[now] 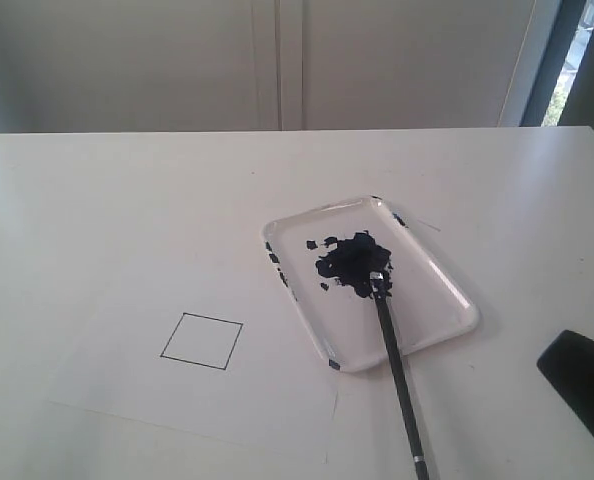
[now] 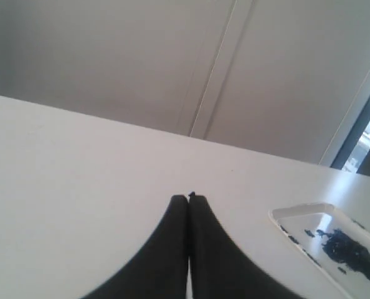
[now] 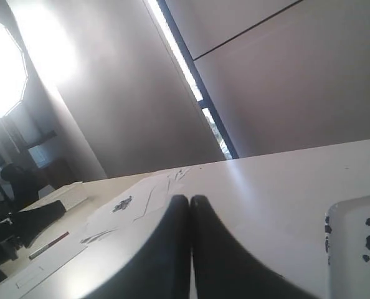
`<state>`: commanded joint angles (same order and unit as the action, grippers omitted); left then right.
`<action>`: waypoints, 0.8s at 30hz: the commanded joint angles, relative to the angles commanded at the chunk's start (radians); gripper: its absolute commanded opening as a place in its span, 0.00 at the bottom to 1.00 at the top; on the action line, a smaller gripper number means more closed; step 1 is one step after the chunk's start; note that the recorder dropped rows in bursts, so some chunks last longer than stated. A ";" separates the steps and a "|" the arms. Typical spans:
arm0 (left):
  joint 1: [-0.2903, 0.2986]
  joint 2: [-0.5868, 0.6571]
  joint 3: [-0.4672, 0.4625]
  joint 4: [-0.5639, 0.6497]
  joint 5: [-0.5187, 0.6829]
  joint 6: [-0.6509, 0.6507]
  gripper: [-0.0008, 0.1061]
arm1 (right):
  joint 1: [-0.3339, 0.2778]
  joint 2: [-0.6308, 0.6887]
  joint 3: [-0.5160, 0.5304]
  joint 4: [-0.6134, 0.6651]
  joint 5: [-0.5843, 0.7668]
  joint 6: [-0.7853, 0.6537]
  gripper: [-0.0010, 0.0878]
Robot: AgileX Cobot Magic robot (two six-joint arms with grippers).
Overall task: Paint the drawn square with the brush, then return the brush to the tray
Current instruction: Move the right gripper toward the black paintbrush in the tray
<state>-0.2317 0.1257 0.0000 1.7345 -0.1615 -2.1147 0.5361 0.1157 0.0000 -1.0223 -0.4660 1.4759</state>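
Square [image 1: 202, 341]: bare outline on the paper [image 1: 117, 375], just beside the tray [image 1: 464, 305]; no paint in it.
Brush [image 1: 397, 370]: bristles in the tray's blue blotch [image 1: 355, 258], handle crossing the rim onto the table [image 1: 97, 200]; nothing holds it.
Left gripper [image 2: 189, 199]: jaws pressed together, empty.
Right gripper [image 3: 190, 200]: likewise closed on nothing.
My reckoning: nothing done; I have pick-up, painting and return all ahead.

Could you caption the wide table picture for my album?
Black-handled paintbrush rests bristles-first in glossy white tray of dark blue paint, beside a blank black-outlined square.
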 joint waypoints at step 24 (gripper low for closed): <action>0.000 0.132 0.000 -0.029 -0.062 0.002 0.01 | 0.000 0.765 -0.269 -0.026 0.173 -0.271 0.01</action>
<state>-0.2317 0.2579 0.0000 1.7057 -0.2232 -2.1129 0.5361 0.8804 -0.2694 -1.0478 -0.2933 1.2053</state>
